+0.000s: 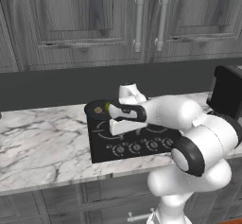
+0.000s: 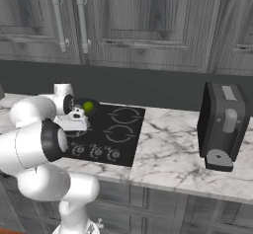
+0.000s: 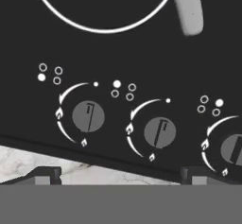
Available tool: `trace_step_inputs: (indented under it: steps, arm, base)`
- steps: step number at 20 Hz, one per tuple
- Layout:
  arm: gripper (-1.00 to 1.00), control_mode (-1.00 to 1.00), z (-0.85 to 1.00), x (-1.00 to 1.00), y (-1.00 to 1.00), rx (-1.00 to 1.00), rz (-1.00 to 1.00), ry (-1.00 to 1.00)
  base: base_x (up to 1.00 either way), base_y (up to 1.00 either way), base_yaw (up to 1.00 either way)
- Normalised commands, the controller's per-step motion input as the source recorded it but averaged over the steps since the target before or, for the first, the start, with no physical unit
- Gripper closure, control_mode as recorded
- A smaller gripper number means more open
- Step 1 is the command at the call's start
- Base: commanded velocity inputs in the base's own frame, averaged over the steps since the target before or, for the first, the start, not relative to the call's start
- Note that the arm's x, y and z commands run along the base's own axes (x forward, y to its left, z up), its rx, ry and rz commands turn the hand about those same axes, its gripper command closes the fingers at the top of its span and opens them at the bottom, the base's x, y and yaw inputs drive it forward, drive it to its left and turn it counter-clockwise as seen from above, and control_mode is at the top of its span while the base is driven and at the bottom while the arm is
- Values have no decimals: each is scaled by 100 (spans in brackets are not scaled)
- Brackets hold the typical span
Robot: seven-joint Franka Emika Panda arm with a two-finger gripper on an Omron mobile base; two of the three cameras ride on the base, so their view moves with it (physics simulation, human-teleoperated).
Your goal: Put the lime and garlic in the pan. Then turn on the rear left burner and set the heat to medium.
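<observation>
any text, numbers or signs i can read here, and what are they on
No words, brands or numbers are readable.
Cooktop, by each grey knob: a four-dot cluster with one dot filled, an arc ending in a dot, and small flame signs.
Coffee machine: no readable label.
Cabinet doors: no text.

You are looking at a home kitchen: grey wood-grain wall cabinets (image 1: 85, 15) with bar handles (image 1: 139, 21) hang over a marble counter (image 1: 42, 147); a black glass cooktop (image 2: 116, 132) lies in it, its round knobs (image 3: 88, 116) just beyond your fingertips (image 3: 45, 175), and a dark coffee machine (image 2: 222, 124) stands well aside
</observation>
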Motion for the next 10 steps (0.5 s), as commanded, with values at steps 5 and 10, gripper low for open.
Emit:
trace_step_inputs:
  steps: [5,10]
  arm:
    - [-100,-100,5,-24,-4,0,0,0]
    - [-100,-100,-5,2,-8,0,0,4]
  base:
    - [0,0,0]
    - [0,0,0]
